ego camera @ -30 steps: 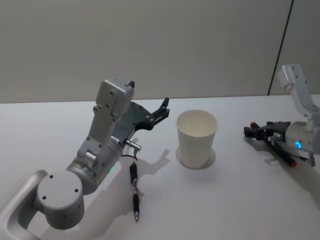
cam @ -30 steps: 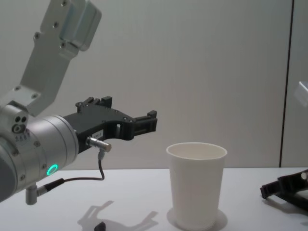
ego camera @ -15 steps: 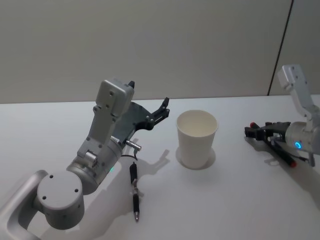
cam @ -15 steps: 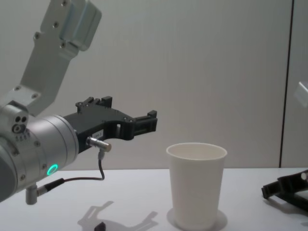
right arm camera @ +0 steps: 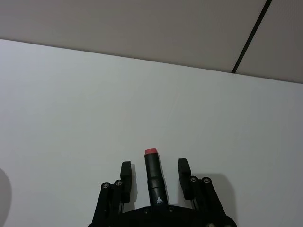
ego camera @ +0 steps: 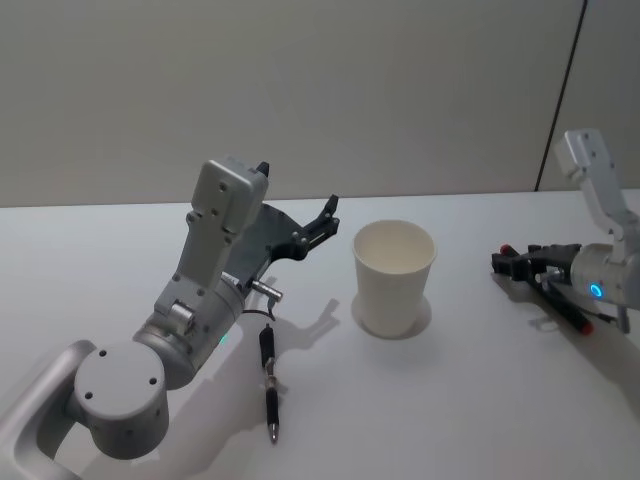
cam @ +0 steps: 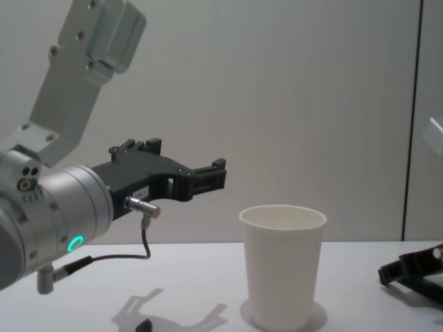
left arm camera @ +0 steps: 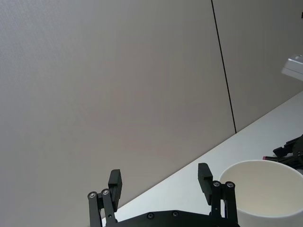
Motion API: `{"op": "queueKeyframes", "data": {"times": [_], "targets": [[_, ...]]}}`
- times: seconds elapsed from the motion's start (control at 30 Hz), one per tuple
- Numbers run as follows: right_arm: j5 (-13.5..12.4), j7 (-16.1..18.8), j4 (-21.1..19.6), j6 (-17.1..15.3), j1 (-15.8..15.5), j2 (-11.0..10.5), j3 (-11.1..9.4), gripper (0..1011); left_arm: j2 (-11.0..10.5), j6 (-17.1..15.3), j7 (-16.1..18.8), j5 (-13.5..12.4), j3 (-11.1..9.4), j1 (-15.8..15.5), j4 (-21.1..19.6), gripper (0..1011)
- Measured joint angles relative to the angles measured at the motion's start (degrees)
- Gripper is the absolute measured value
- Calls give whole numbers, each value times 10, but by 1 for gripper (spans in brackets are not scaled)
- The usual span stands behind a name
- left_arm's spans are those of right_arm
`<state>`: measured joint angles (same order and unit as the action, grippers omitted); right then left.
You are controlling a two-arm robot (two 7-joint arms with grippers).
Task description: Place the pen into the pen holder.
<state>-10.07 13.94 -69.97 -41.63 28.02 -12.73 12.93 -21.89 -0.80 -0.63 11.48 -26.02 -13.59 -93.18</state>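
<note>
While the pen (ego camera: 269,385) lies ungrasped at the paper cup's (ego camera: 394,280) 7 o'clock, left gripper (left arm camera: 160,175) hovers at 10 o'clock and right gripper (right arm camera: 154,165) rests at 3 o'clock, both with jaws apart.

A plain, matte grey-beige wall (left arm camera: 118,71) stands ahead of the jaws of the left gripper (left arm camera: 159,175), evenly lit and without glare. A thin dark vertical seam (right arm camera: 251,35) divides its panels, rising well beyond the jaws of the right gripper (right arm camera: 154,164). Under both sets of jaws spreads a smooth white tabletop (right arm camera: 71,94), which runs back to meet the wall. Soft, faint shadows lie on it.
</note>
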Motion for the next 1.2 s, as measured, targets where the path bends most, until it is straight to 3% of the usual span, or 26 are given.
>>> {"op": "queueKeyframes", "data": {"times": [1.2], "targets": [[0,0,0,0,0,0,0,351,0,0,0,0,0,0,0,1001]]}}
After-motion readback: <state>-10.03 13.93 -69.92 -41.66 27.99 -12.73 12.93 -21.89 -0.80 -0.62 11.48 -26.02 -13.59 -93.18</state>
